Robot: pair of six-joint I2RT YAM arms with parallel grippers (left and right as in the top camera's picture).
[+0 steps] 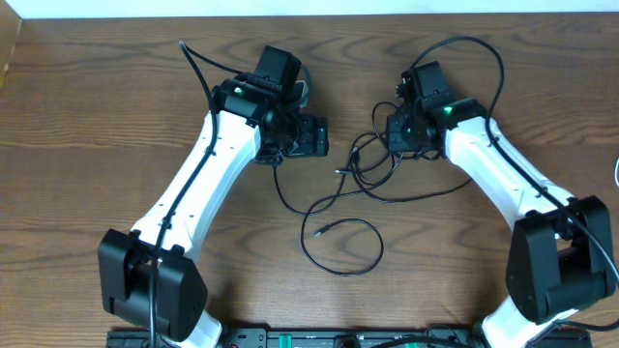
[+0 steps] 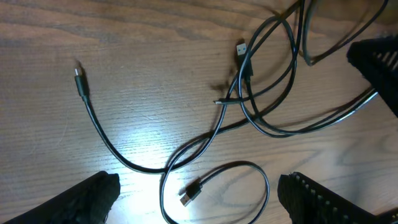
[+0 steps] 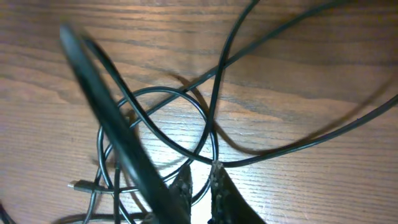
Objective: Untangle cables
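Two pincers | left pincer (image 2: 199, 183) apart, cables (image 2: 242, 93) lying ahead | right pincer (image 3: 199, 177) clamped on cables

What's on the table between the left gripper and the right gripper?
A tangle of black cables, closer to the right gripper; beside the left gripper a black cable runs into the tangle. The overhead view shows this.
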